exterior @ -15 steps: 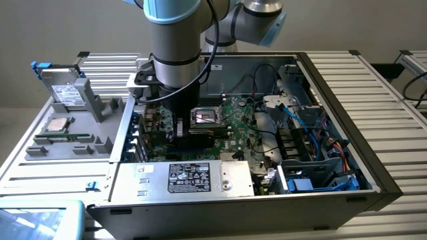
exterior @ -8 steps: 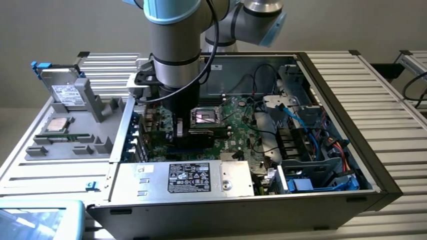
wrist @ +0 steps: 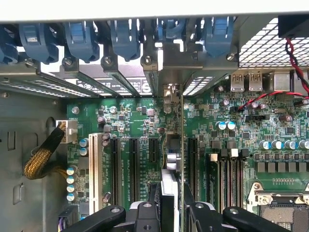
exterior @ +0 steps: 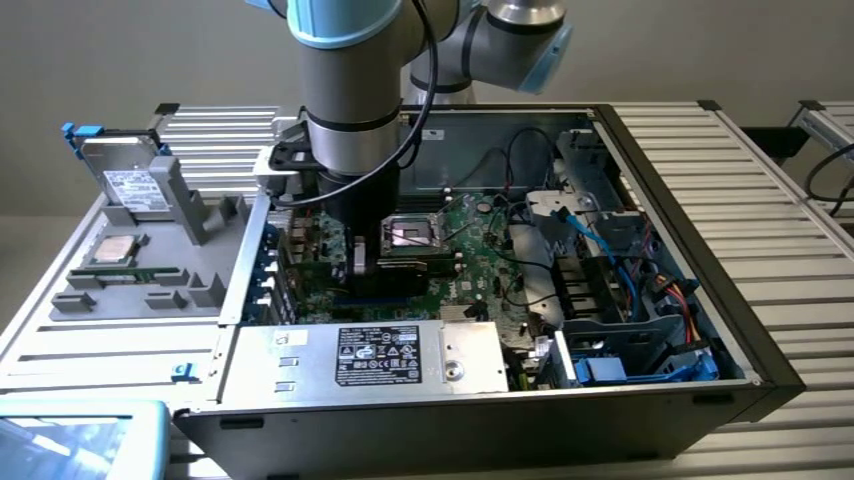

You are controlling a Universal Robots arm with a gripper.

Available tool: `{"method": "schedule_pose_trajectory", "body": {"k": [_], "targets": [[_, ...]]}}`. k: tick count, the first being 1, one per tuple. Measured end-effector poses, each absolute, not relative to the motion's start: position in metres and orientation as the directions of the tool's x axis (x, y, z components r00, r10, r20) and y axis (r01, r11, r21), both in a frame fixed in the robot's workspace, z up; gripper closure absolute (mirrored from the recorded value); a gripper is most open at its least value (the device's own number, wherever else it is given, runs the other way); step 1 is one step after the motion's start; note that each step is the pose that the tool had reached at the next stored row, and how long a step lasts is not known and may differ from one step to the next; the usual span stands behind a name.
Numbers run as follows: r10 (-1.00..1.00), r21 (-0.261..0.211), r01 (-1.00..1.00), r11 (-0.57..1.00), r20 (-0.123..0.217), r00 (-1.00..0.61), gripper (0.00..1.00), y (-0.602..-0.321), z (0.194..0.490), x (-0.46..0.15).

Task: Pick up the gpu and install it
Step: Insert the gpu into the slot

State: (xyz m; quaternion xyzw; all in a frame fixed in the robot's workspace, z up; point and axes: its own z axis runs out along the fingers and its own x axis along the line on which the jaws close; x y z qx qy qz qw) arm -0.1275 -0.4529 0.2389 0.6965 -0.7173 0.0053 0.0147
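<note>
You have the arm [exterior: 350, 90] reaching straight down into the open computer case [exterior: 694, 200], gripper [wrist: 171, 205] clamped on the gpu [wrist: 170, 186], held edge-on over the motherboard slots [wrist: 133, 164] below it.

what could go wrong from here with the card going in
The gripper holds the thin green gpu card with silver bracket edge-down over the long black slots on the green motherboard; slightly off line, its edge could press the board instead. Its bracket could also catch the grey metal rear wall.
</note>
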Motion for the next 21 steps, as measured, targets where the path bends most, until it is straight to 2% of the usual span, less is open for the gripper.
{"method": "schedule_pose_trajectory", "body": {"k": [21], "targets": [[-0.999, 0.008, -1.000, 0.030, 0.029, -0.029, 0.72, -0.4515, 0.2386, -0.1309]]}}
